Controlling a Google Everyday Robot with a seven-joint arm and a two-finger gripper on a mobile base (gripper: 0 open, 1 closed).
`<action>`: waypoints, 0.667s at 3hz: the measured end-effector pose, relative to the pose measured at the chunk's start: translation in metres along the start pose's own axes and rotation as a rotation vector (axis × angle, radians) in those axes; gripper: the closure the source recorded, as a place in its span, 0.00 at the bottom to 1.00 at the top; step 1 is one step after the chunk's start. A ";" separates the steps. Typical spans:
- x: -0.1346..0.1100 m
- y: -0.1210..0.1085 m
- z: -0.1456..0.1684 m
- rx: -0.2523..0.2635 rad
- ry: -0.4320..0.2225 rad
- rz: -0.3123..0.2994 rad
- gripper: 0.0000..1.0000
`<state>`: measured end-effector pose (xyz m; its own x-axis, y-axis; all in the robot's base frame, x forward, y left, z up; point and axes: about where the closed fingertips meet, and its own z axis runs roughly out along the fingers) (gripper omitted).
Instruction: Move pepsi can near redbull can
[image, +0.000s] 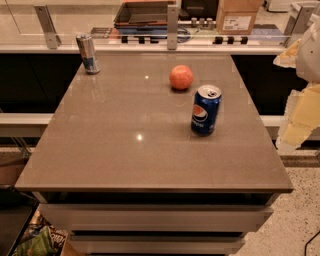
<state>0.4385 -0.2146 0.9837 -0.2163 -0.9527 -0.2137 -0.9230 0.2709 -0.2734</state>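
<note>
The pepsi can, a wide blue can with a round red-white-blue logo and a silver top, stands upright on the right half of the grey-brown table. The redbull can, slim and silver-blue, stands upright at the table's far left corner. My gripper shows as white and pale yellow parts at the right edge of the view. It is off the table's right side, apart from the pepsi can and holding nothing that I can see.
An apple sits on the table just behind and left of the pepsi can. A glass rail with metal posts runs along the far edge, with boxes and trays behind it. The floor lies to the right.
</note>
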 end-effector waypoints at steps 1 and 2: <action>0.000 0.000 0.000 0.000 0.000 0.000 0.00; -0.003 -0.004 0.000 0.011 -0.026 0.006 0.00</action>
<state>0.4427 -0.2129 0.9850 -0.2132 -0.9472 -0.2394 -0.9183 0.2779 -0.2820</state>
